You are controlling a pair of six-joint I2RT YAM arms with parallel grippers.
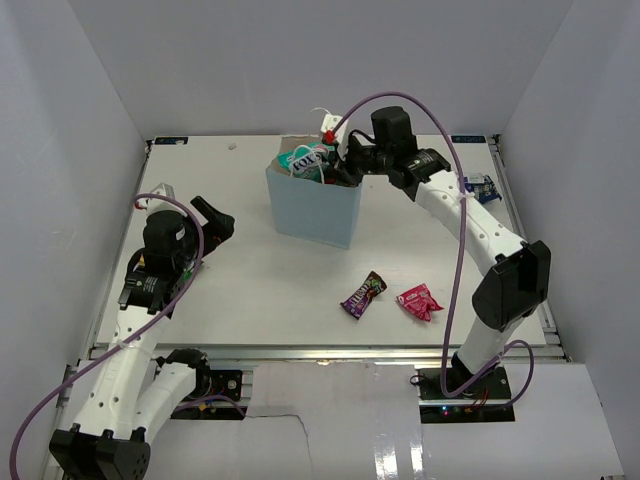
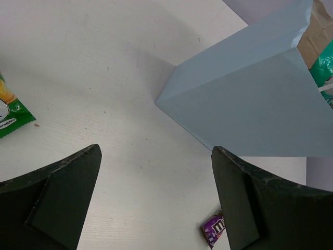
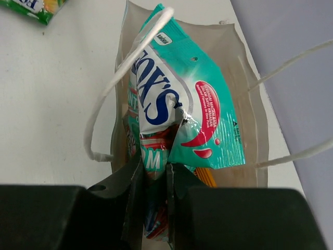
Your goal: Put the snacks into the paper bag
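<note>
The pale blue paper bag (image 1: 315,210) stands upright mid-table, its white loop handles up. My right gripper (image 1: 340,172) hovers over its mouth, shut on the teal-red snack packet (image 3: 208,114), which hangs partly inside the bag (image 3: 250,120). An orange packet edge (image 3: 206,177) shows below it inside. A purple packet (image 1: 363,294) and a pink-red packet (image 1: 419,301) lie on the table in front of the bag. A blue-white bag (image 1: 483,187) lies behind the right arm. My left gripper (image 2: 155,151) is open and empty, left of the bag (image 2: 250,104); a green-yellow packet (image 2: 10,112) lies near it.
White walls enclose the table on three sides. The right arm's cable (image 1: 455,230) loops over the table's right half. The purple packet (image 2: 214,229) peeks out beside my left gripper's right finger.
</note>
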